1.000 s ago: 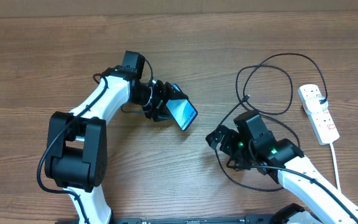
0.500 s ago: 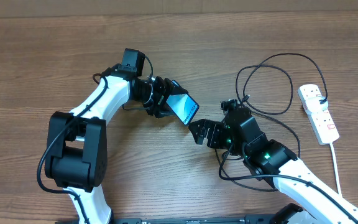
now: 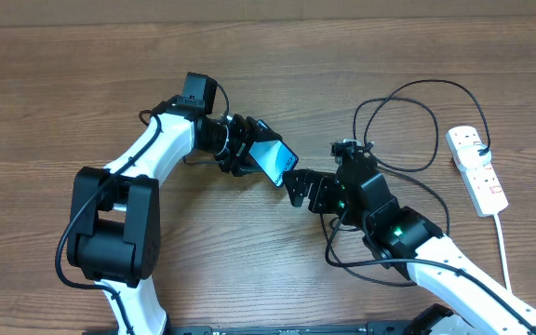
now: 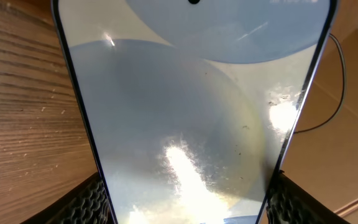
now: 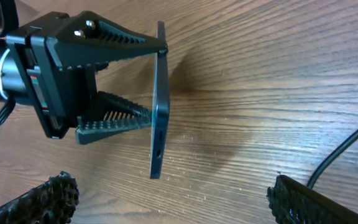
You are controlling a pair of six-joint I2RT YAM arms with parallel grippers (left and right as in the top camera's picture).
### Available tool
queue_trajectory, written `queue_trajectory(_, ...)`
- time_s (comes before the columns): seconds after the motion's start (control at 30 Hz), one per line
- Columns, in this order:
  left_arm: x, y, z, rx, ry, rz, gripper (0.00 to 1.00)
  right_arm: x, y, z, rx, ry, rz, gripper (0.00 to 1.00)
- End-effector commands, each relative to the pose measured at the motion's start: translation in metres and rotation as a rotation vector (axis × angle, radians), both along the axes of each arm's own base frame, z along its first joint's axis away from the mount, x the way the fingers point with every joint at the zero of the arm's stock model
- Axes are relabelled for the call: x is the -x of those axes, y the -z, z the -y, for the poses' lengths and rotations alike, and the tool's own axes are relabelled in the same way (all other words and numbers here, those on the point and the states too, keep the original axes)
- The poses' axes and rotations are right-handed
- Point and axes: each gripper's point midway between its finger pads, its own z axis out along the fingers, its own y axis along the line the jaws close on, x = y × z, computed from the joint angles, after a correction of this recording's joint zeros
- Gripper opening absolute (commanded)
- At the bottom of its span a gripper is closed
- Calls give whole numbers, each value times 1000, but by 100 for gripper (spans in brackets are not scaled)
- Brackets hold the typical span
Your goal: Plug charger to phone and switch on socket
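Note:
The phone (image 3: 275,160) is held off the table by my left gripper (image 3: 260,154), which is shut on its two long edges. In the left wrist view its pale glowing screen (image 4: 185,112) fills the frame between the ribbed fingers (image 4: 92,199). The right wrist view shows the phone (image 5: 158,112) edge-on, its port end facing my right gripper (image 5: 173,205). My right gripper (image 3: 293,189) is open and empty, just right of the phone. The charger (image 3: 435,81) lies in black loops behind the right arm; a stretch of the charger (image 5: 344,152) passes the right finger. The socket (image 3: 477,169) lies at the far right.
A white cord (image 3: 502,242) runs from the socket toward the front edge. The black cable loops around and under my right arm. Bare wood table (image 3: 82,84) stretches to the left and along the back.
My right gripper has swung up and to the left, from beside the cable to just short of the phone's end. The left gripper tilted the phone slightly and now holds still.

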Motion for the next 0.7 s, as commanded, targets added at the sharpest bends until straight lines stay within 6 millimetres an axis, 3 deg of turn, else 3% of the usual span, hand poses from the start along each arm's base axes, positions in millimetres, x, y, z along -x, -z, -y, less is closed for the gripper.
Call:
queue_trajectory(0.0, -3, -14, 10, 59, 14, 4, 58, -4, 4, -1, 19, 3, 4, 100)
queue_trajectory(0.17, -3, -14, 9, 59, 14, 4, 58, -5, 13, -3, 28, -1, -14, 100)
queue_trajectory(0.67, -4, -13, 9, 52, 11, 10, 58, -10, 6, -7, 5, -5, 15, 100)
